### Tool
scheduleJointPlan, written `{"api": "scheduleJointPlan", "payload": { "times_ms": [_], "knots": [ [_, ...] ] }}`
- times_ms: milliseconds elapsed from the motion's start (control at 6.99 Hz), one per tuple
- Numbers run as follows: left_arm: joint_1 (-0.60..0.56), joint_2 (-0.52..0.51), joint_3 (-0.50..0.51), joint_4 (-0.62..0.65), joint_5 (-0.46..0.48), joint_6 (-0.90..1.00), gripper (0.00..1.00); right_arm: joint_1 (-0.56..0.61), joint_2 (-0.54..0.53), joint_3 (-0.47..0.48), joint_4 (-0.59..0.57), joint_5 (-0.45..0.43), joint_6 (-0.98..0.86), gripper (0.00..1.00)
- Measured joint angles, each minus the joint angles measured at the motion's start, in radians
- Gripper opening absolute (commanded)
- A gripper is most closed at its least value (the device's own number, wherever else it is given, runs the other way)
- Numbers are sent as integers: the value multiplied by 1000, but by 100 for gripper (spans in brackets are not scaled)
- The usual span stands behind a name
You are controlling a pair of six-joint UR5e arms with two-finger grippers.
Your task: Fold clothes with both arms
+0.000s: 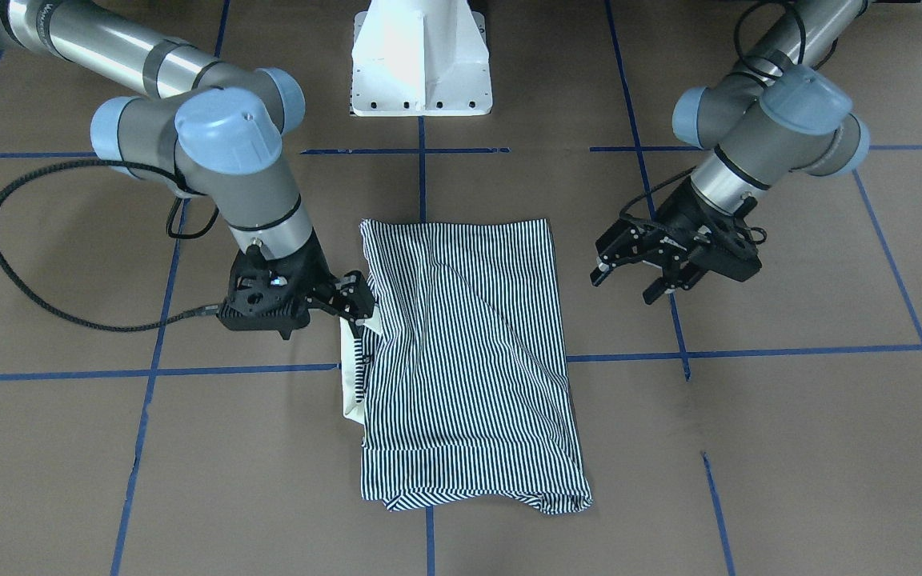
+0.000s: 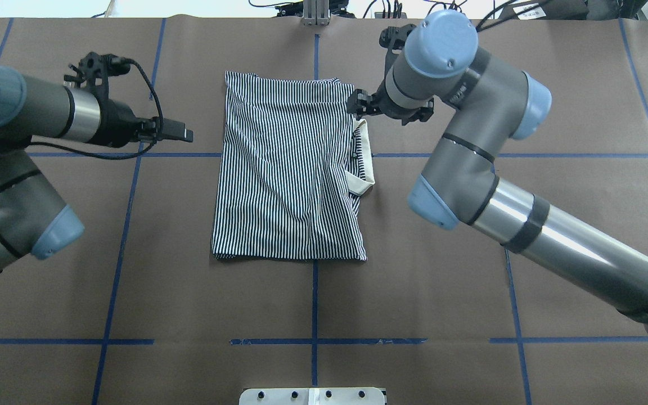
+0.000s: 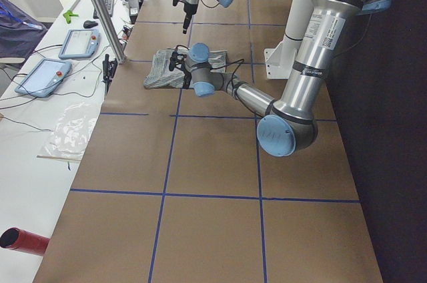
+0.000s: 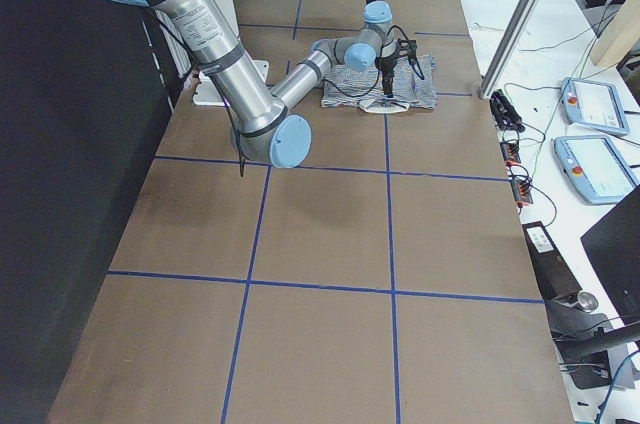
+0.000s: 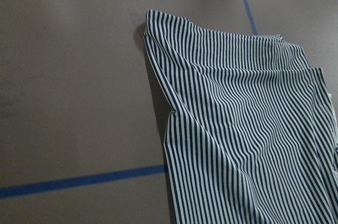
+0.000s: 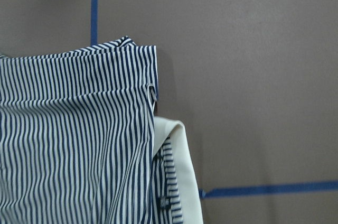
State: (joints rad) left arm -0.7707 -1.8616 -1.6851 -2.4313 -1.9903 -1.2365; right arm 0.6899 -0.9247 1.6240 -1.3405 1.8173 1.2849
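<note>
- Shirt [image 1: 469,360] and jaws: the right jaws sit at the shirt's edge on the robot's right side, where the cream collar [image 1: 351,392] pokes out from under the striped cloth. Their tips are well above the cloth. They do not pinch it, and they stand wide apart.
- The left jaws are spread wide with nothing between them. They are held over bare tabletop [image 1: 749,448] on the shirt's other side, near its edge but apart from it.
- The right arm [image 1: 261,192] slants down to the shirt from its bent wrist.
- The left arm [image 1: 749,160] reaches in from the opposite side, its wrist tilted toward the shirt.
- The shirt lies flat in the middle of the tabletop, folded to a rough rectangle. Its stripes run along its length and a long diagonal crease crosses it. It lies over a crossing of the blue tape lines [image 1: 229,370].
- The white base [image 1: 421,56] stands at the robot's edge of the tabletop, in line with the shirt.
- On the far side, a white bench [image 3: 27,163] carries two control tablets [image 3: 43,76].
</note>
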Motion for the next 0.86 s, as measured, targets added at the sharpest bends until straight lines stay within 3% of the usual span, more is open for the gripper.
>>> {"api": "scheduleJointPlan", "payload": {
  "times_ms": [286, 573, 859],
  "knots": [
    [150, 75, -91, 2, 160, -218, 68, -105, -90, 159, 9, -125, 200, 100],
    [260, 87, -89, 12, 277, -318, 62, -136, -113, 204, 13, -163, 247, 100],
    [313, 67, -60, 29, 325, -364, 60, -139, -116, 208, 13, -168, 251, 100]
  ]
}}
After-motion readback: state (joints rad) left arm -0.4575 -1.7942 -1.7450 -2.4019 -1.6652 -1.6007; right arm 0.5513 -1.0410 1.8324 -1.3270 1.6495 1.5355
